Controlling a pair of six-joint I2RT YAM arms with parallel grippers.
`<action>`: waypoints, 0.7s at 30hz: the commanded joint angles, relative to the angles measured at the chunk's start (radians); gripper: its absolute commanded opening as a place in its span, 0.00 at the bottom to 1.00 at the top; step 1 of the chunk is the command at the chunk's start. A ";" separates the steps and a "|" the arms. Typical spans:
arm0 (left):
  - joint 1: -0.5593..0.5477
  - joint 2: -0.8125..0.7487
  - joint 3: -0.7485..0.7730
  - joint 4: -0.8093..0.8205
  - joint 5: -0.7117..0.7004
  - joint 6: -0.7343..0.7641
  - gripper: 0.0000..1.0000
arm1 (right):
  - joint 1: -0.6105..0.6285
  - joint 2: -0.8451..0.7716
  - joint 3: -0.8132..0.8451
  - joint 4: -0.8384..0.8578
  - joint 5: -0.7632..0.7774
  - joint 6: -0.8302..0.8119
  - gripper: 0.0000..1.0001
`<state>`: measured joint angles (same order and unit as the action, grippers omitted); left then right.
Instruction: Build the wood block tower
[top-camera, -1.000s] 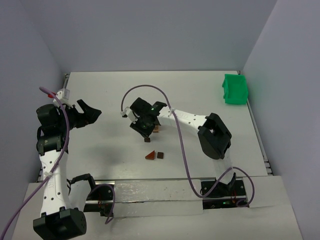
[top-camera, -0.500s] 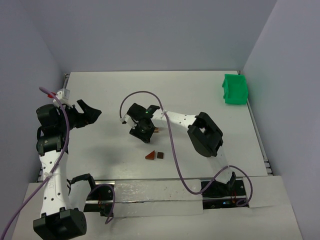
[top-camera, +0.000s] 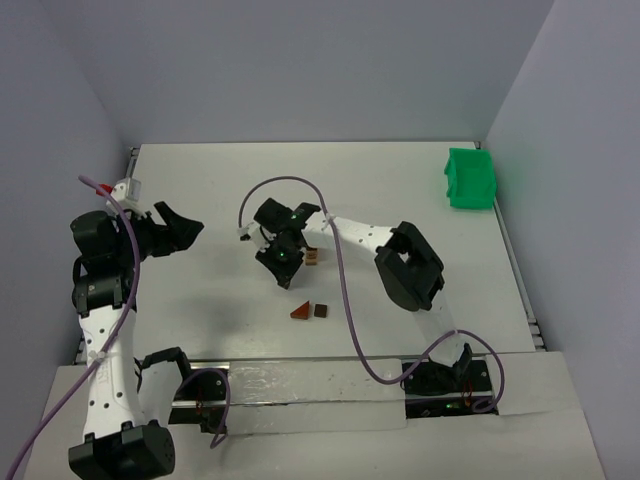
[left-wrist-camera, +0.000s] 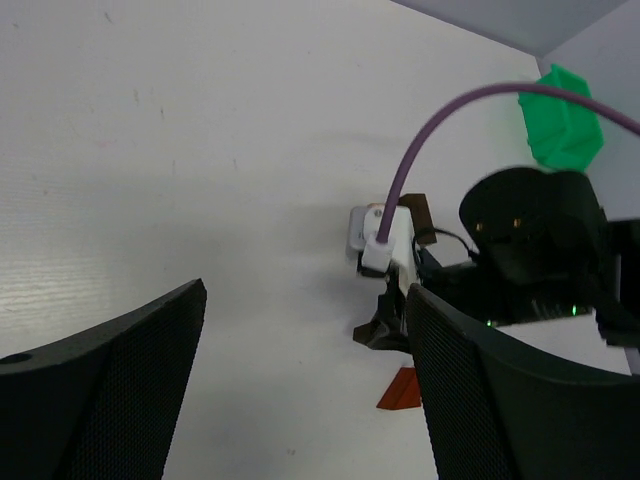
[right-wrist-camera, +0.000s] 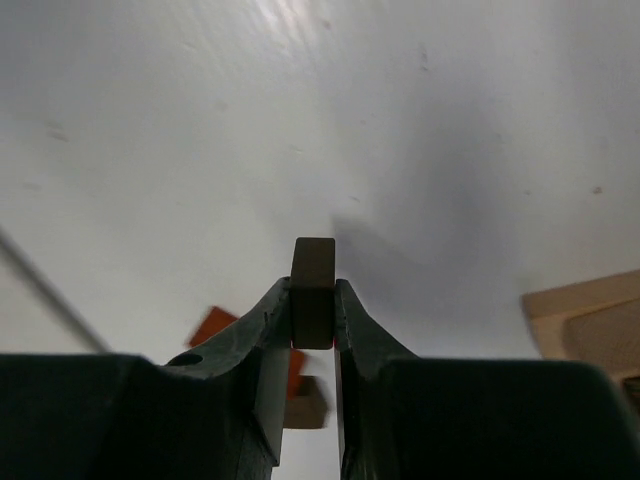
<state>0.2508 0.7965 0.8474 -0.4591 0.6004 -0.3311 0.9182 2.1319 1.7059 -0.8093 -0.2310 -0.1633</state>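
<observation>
A white table (top-camera: 400, 190) is seen from above, and a green bin (top-camera: 470, 178) is set at its far right corner. The right arm (top-camera: 360, 235) is stretched leftward across the middle of the table, while the left arm (top-camera: 105, 330) is held up at the left edge. The left gripper (top-camera: 186, 224) is kept well apart from everything, its fingers (left-wrist-camera: 110, 390) spread wide with nothing between them. The right gripper (right-wrist-camera: 313, 320) is pointed down at the table, and a dark brown block (right-wrist-camera: 313, 285) is pinched between its fingertips. The wood block tower (top-camera: 313, 257), a small tan and brown stack, is found just beside the right gripper, to its right in the overhead view. Nearer the arm bases, a reddish-brown wedge (top-camera: 300, 312) and a dark cube (top-camera: 321, 310) are laid side by side.
</observation>
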 joint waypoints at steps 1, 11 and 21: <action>0.005 -0.042 0.001 0.054 0.147 0.089 0.86 | -0.085 -0.104 0.089 -0.019 -0.281 0.162 0.00; -0.057 -0.022 0.182 -0.422 0.424 0.777 0.77 | -0.177 -0.224 0.026 0.109 -0.752 0.436 0.00; -0.500 0.063 0.262 -0.409 0.099 0.633 0.68 | -0.222 -0.250 -0.103 0.286 -0.941 0.645 0.00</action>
<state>-0.0980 0.8096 1.0543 -0.8761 0.8310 0.3537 0.7116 1.9106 1.6164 -0.6249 -1.0614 0.3870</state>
